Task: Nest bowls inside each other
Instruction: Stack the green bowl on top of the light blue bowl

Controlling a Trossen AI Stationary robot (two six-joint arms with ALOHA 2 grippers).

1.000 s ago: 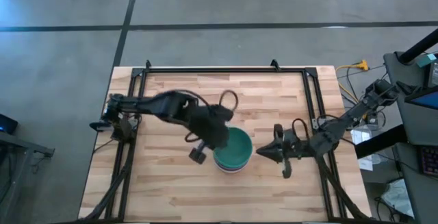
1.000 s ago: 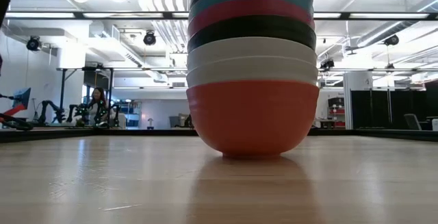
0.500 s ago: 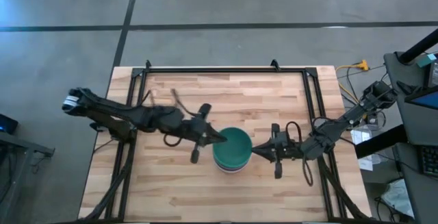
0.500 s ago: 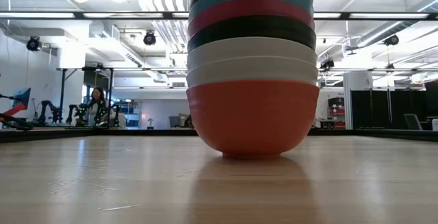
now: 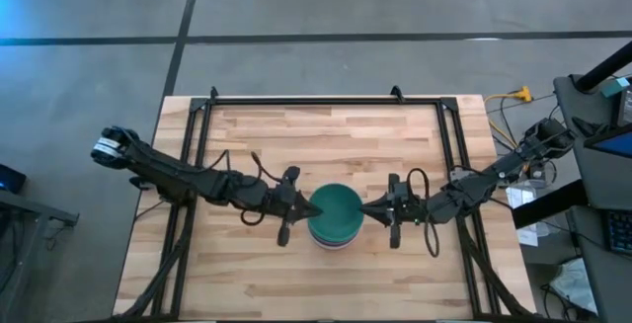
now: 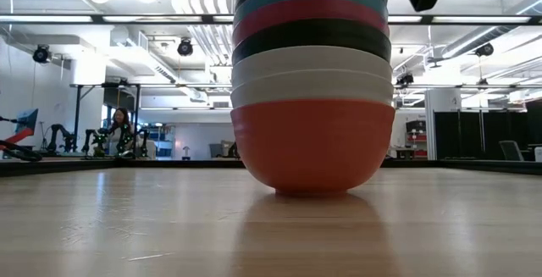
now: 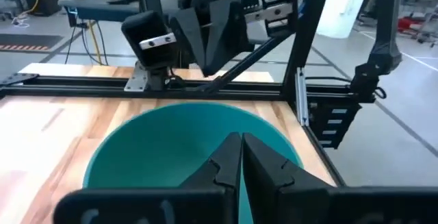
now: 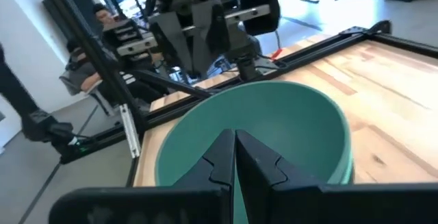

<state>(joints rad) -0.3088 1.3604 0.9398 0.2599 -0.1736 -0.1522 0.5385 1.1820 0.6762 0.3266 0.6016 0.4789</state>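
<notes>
The bowls stand nested in one stack (image 5: pixel 336 216) at the table's middle, and a dark teal bowl (image 7: pixel 171 148) is on top. In the low view a red-orange bowl (image 6: pixel 312 146) rests on the wood at the bottom. Above it come two white bowls, then black, magenta, turquoise and another dark one. My left gripper (image 5: pixel 314 207) is shut and points level at the stack's left rim. My right gripper (image 5: pixel 365 212) is shut and points at its right rim. Each wrist view shows the shut fingertips (image 7: pixel 239 142) (image 8: pixel 231 136) at the teal bowl's near rim. My left gripper has its shut tips at the left rim (image 7: pixel 137 138) of the top teal bowl, coming level from the table's left; I cannot tell whether it touches. My right gripper has its shut tips at the right rim (image 8: pixel 185 145), coming level from the right; touch cannot be told.
A black metal frame (image 5: pixel 326 100) runs along the table's far edge and both sides. Bare wood (image 5: pixel 326 145) lies around the stack. A person (image 6: pixel 118 129) stands far off in the room behind the table.
My left gripper has turned and come down a little, nearly in place, so it now points level at the stack's left rim. My right gripper has moved a little toward the stack. The stack has stayed where it was.
</notes>
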